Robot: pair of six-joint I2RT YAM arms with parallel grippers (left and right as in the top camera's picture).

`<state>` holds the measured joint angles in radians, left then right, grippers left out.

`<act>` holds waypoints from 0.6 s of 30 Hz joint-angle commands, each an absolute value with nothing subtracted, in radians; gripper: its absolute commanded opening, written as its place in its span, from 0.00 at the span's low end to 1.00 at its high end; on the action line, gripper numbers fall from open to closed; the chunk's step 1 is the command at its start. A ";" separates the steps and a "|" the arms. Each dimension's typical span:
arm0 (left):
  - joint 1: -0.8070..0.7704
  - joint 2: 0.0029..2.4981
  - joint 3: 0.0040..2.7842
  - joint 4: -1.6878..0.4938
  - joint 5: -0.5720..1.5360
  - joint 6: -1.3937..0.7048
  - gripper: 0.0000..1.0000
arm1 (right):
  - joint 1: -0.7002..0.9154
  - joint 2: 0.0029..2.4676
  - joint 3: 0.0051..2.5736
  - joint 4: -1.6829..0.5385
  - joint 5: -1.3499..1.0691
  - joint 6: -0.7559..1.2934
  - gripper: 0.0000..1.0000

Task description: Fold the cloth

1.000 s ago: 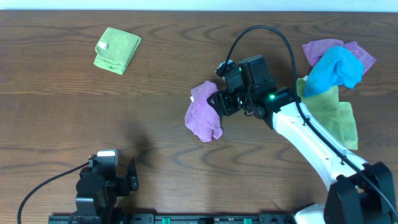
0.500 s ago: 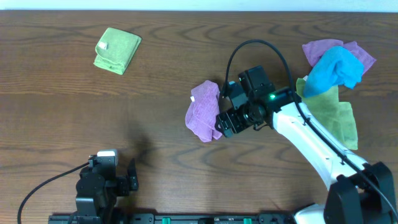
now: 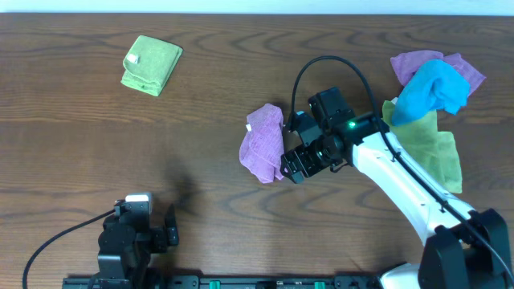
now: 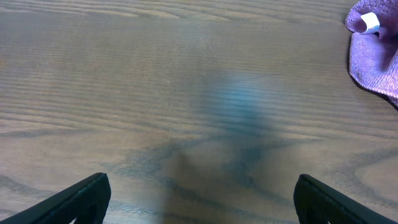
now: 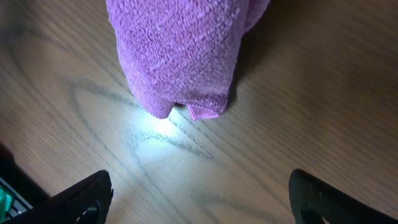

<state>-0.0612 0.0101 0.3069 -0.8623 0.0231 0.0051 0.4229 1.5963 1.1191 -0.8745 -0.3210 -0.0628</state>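
The lilac-purple cloth (image 3: pixel 263 144) lies folded in a narrow bundle near the table's middle. It fills the top of the right wrist view (image 5: pixel 180 53), and its edge with the white tag shows at the top right of the left wrist view (image 4: pixel 373 46). My right gripper (image 3: pixel 291 166) is open and empty, just right of the cloth's lower end; its fingers stand wide apart over bare wood (image 5: pixel 199 199). My left gripper (image 3: pixel 165 229) is open and empty at the front left, far from the cloth (image 4: pixel 199 199).
A folded yellow-green cloth (image 3: pixel 151 64) lies at the back left. At the back right a bright blue cloth (image 3: pixel 432 90) is bunched with another purple cloth (image 3: pixel 414 61) over a yellow-green cloth (image 3: pixel 434 148). The right arm's cable (image 3: pixel 329 60) loops above the cloth.
My right gripper has let go of the cloth's right side, drawn back and moved toward the front, beside the cloth's lower end. The cloth has not changed. The left arm has not moved.
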 commanded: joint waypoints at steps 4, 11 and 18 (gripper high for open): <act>-0.057 0.004 0.308 -0.860 0.019 0.023 0.95 | 0.419 1.596 1.127 -0.886 -0.320 -0.077 0.91; -0.057 0.004 0.308 -0.860 0.019 0.023 0.95 | 0.418 1.596 1.088 -0.832 -0.247 -0.084 0.92; -0.057 0.004 0.308 -0.860 0.019 0.023 0.95 | 0.419 1.596 1.005 -0.735 -0.244 -0.084 0.86</act>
<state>-0.0612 0.0101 0.3069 -0.8623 0.0231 0.0051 0.4229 1.5963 1.0340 -0.7540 -0.2569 -0.0715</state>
